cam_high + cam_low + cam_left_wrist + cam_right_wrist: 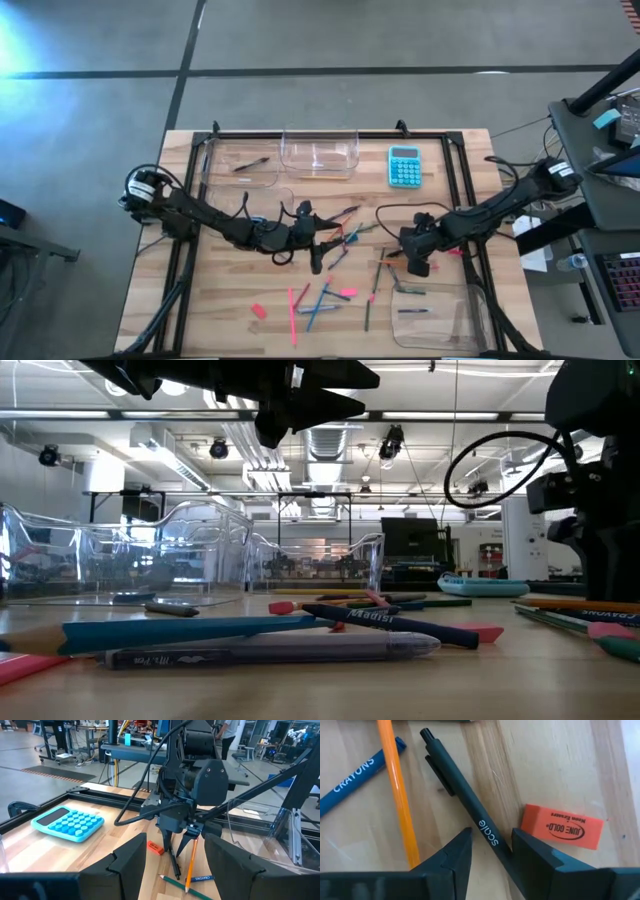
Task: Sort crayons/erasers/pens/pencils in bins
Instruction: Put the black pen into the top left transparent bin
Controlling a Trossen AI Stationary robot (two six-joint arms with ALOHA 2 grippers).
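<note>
1. The dark pen lies flat on the wood at the table's right, and the right gripper stands over it with its fingers part open, one on each side of the barrel. It's straddled, I'd say, not yet clamped.
2. Just beside the pen lie an orange eraser and an orange pencil, with a blue crayon just beyond.
3. If those fingers close a touch off line, I'd expect a fingertip to nudge the eraser or roll the pen, so it comes up skewed.
4. The clear bin sits nearer, at the right corner, already holding a few sticks.
5. The left gripper hangs mid-table over the scattered pile, fingers part open and holding nothing.
</note>
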